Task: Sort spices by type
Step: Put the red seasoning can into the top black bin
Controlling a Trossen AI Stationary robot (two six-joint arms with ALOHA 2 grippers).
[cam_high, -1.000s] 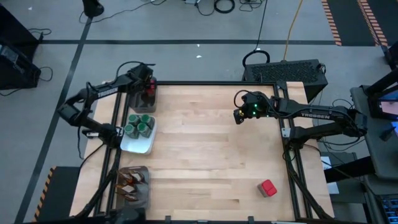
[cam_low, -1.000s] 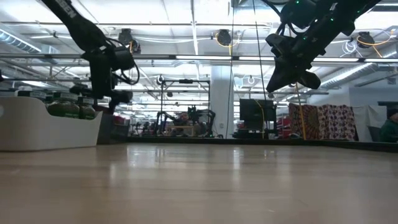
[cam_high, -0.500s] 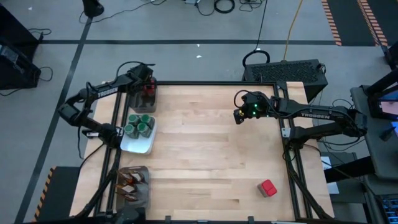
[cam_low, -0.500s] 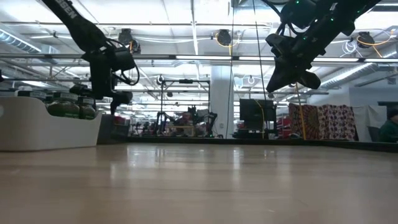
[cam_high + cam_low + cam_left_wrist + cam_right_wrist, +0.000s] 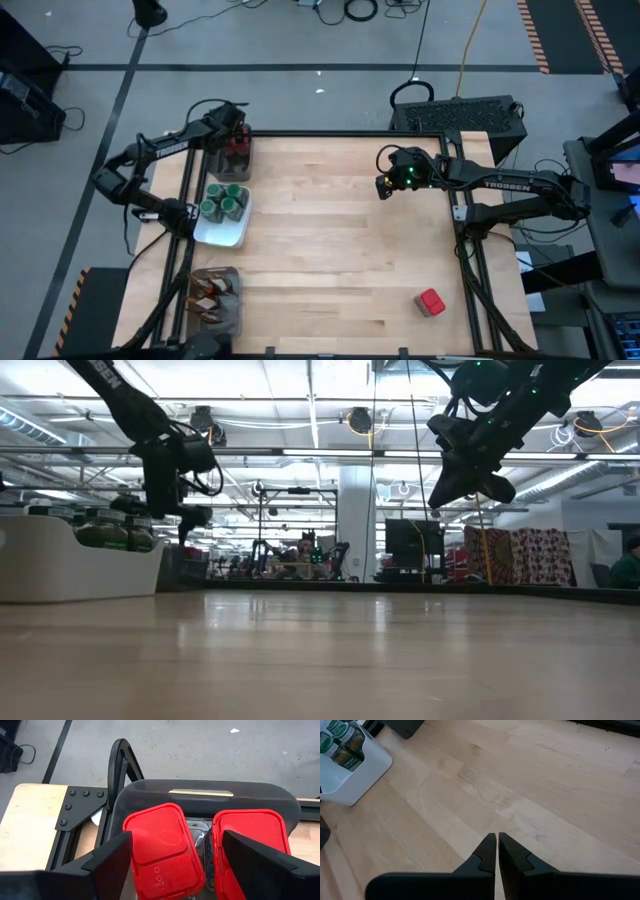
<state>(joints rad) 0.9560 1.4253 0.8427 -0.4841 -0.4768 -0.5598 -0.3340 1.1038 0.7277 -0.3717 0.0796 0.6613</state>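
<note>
A pale wooden surface is seen from above, with a dark robot arm at each side. The left pincer hangs over a dark tray at the far left corner, its fingers spread wide and released, holding nothing. In the left wrist view, two red boxes lie side by side in that tray directly below the fingers, lids up, each longer than it is wide, with their long sides running parallel to each other. One more red box sits alone on the bare wood near the front right corner, well apart from everything else and turned slightly askew to the surface's edges. Along the left edge, in front of the dark tray, a white dish holds little jars with green lids, standing upright in a tight cluster; about four lids can be counted from above. Farther forward, at the front left corner, a grey tray holds brown-orange sachets; they overlap too much to count or to say which way they point. The right pincer hangs above the far right part of the surface, over bare wood, with nothing beneath it. Its two fingers are clenched together, tips nearly touching, and grip nothing. In the low view both arms hang clear of the wood.
</note>
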